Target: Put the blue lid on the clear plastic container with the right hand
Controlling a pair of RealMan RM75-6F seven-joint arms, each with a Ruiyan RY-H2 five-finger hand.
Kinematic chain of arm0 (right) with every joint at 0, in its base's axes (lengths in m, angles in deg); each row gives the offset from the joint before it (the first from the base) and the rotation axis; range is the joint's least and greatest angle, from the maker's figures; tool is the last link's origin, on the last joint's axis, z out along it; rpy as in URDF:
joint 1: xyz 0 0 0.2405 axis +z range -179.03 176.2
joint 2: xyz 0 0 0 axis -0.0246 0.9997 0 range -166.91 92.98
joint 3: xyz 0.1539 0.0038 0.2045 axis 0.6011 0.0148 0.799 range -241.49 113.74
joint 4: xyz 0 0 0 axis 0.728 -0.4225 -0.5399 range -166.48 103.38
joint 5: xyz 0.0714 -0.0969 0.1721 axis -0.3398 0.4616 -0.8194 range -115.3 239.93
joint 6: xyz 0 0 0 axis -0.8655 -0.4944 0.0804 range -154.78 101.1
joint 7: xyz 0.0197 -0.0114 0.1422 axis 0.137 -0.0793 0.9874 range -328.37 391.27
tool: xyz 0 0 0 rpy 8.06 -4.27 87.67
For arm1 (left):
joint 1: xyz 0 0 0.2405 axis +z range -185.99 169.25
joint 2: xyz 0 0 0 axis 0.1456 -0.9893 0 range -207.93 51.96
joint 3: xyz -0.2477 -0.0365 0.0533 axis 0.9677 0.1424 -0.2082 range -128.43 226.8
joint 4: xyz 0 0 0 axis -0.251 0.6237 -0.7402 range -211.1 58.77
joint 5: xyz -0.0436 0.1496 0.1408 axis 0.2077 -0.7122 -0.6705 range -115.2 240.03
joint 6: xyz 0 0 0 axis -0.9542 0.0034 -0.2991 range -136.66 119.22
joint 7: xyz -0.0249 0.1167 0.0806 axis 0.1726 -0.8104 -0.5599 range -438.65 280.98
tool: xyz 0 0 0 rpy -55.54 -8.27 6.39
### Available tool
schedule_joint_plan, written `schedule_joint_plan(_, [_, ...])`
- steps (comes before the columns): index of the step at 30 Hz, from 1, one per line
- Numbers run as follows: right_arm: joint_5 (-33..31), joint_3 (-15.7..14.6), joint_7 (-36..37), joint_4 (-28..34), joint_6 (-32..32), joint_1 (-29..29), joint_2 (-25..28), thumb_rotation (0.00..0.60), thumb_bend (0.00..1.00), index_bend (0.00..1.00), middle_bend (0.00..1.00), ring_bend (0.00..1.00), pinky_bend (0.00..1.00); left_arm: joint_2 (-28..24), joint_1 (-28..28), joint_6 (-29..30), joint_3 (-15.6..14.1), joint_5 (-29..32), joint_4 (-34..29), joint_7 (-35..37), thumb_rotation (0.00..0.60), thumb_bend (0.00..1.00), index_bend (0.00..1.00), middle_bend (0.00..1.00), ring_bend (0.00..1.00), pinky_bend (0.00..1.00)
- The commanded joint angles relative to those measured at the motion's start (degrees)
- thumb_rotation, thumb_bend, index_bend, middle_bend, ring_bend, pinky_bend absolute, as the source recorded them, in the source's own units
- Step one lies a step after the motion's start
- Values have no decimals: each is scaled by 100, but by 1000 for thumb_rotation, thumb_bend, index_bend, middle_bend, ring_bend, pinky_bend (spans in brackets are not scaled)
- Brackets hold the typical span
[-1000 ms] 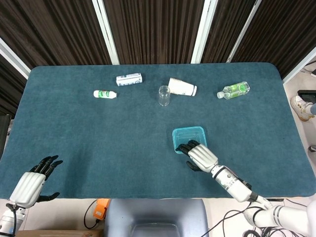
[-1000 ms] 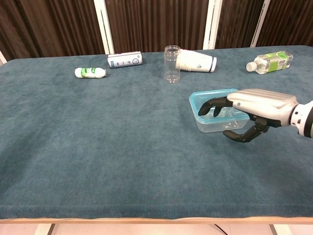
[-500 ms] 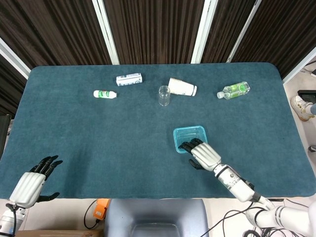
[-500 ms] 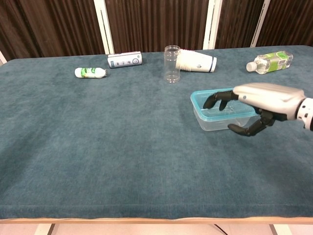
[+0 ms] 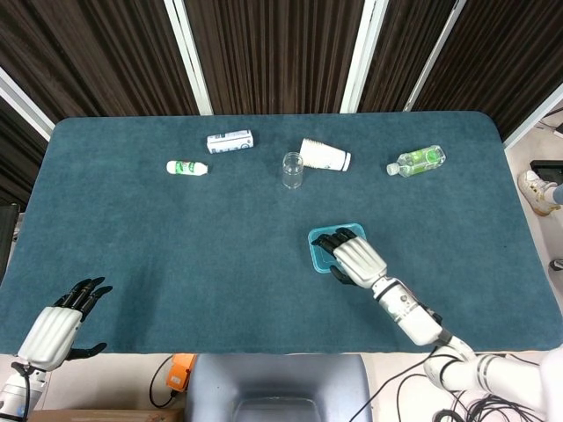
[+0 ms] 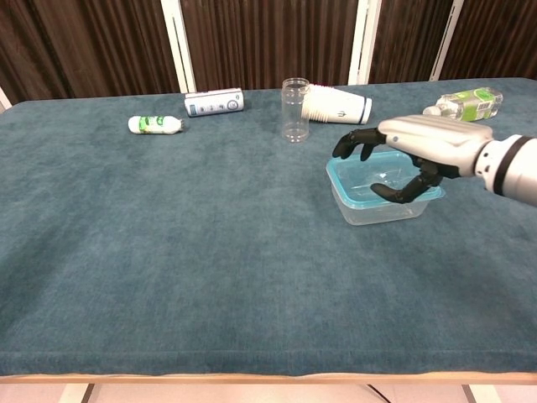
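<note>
The clear plastic container (image 6: 377,208) stands right of the table's middle, and the blue lid (image 6: 352,174) lies on top of it as a blue rim. In the head view, part of the lid (image 5: 322,239) shows past the hand. My right hand (image 6: 411,147) hovers just over the container's top with its fingers curved and apart, holding nothing; the head view shows this hand (image 5: 354,260) covering the container's right half. My left hand (image 5: 58,327) rests open at the table's near left corner, seen only in the head view.
Along the far side lie a small white bottle (image 5: 187,167), a white can (image 5: 230,141), a stack of paper cups (image 5: 325,156) and a green-labelled bottle (image 5: 417,161). An upright clear cup (image 5: 292,170) stands beside the paper cups.
My right hand has lifted from the container's near side and moved forward over its top. The container has shifted slightly. The left hand has not moved.
</note>
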Motion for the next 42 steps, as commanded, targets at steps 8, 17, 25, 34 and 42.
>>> schedule_joint_plan(8, [-308, 137, -131, -285, -289, 188, -280, 600, 600, 320, 324, 297, 280, -17, 1, 8, 0, -1, 4, 42, 600, 478, 173, 76, 80, 299])
schedule_joint_plan(17, [-387, 129, -103, -476, -345, 222, -374, 600, 600, 319, 324, 297, 279, -19, -1, -1, -5, -5, 1, 34, 600, 478, 172, 76, 86, 299])
schedule_joint_plan(25, [-380, 43, 147, -681, -435, 213, -420, 600, 600, 319, 324, 297, 279, -25, -5, -9, -2, 5, -1, 54, 600, 478, 172, 76, 94, 300])
schedule_joint_plan(34, [-276, -111, 529, -791, -531, 181, -398, 600, 600, 319, 324, 297, 279, -29, -18, -35, 1, 17, -4, 61, 600, 479, 172, 76, 94, 300])
schedule_joint_plan(42, [-115, -249, 719, -783, -413, 84, -266, 600, 600, 319, 324, 297, 279, -34, -29, -73, -10, 25, -14, 58, 600, 478, 172, 76, 94, 300])
